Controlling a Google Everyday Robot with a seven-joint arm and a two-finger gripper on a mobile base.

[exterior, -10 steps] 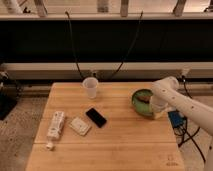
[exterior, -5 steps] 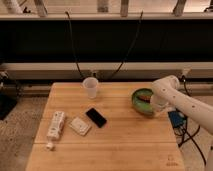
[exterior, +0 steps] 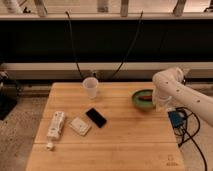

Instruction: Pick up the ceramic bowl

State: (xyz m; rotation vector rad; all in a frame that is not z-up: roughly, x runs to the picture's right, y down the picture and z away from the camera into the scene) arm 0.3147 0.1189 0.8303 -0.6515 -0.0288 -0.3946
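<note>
Ceramic bowl (exterior: 142, 98) upright (mouth up), gripper (exterior: 159, 101) at its rim

Glossy ceramic bowl (exterior: 143, 98); wooden table (exterior: 125, 140); end effector (exterior: 159, 101) at bowl's rim.

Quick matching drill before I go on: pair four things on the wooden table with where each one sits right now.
Things:
1. glossy green ceramic bowl
2. translucent white plastic cup
3. flat black phone
4. gripper

Places:
A. table's middle
B. back edge, left of centre
C. at the bowl's right rim
D. table's right side

Pairs: 1-D, 2-B, 3-A, 4-C
</note>
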